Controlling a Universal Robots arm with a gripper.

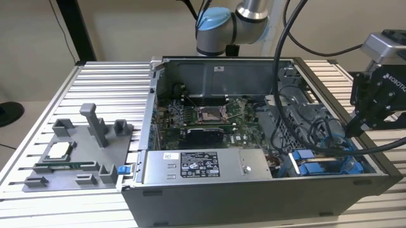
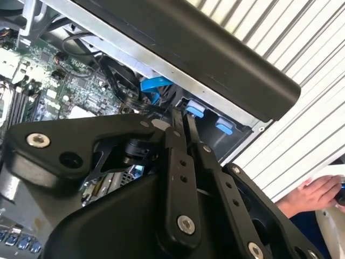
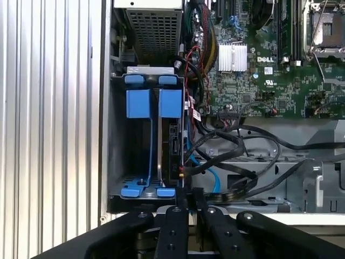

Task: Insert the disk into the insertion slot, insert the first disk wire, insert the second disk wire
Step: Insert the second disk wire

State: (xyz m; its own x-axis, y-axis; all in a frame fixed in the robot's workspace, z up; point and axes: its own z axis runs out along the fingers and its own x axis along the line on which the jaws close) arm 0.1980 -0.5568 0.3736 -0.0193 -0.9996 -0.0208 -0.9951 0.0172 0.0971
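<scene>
Since the disk [image 3: 172,145] appeared already seated on edge inside the blue-railed slot [image 3: 146,102], the wire steps seemed in hand. The gripper [image 3: 190,198] hung at its rim, fingers [image 2: 173,140] drawn together, nothing seen between them. Plugging would call for fine aim among tangled black cables [image 3: 237,145]. The computer case [image 1: 254,199] sat on a ribbed metal table [image 1: 95,80], a person's hand [image 2: 310,194] near its edge.

Matt black claw [image 3: 190,195], smooth blue plastic insertion slot [image 3: 139,103], ribbed metal table [image 3: 48,108].
</scene>
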